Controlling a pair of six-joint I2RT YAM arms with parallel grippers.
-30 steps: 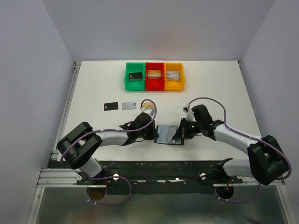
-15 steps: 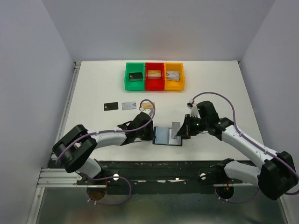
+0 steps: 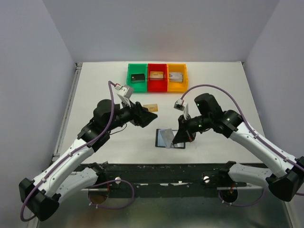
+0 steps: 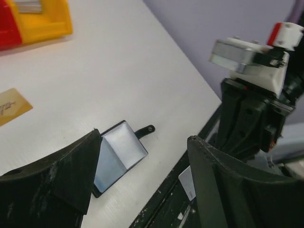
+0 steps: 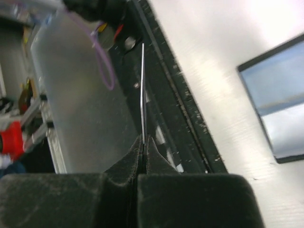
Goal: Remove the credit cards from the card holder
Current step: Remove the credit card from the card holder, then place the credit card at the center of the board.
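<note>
The card holder point(image 3: 169, 138) lies open on the table near the front edge, blue-grey inside faces up; it also shows as the card holder point(image 4: 118, 152) and the card holder point(image 5: 280, 109) in the wrist views. My right gripper point(image 3: 181, 137) hovers at its right edge, shut on a thin silver-grey credit card point(image 5: 143, 90) seen edge-on; a corner of that card point(image 4: 188, 183) shows in the left wrist view. My left gripper point(image 3: 148, 118) is raised and open, empty, up and to the left of the holder. A tan credit card point(image 3: 150, 107) lies flat beyond it.
Green point(image 3: 137, 77), red point(image 3: 157, 77) and yellow point(image 3: 176, 77) bins stand in a row at the back, each with credit cards inside. The table's dark front rail point(image 3: 166, 167) runs just below the holder. The left arm covers the table left of the tan card.
My left gripper let go, opened, and lifted back and to the left, off the holder. My right gripper drew the silver-grey card out of the holder and raised it.
</note>
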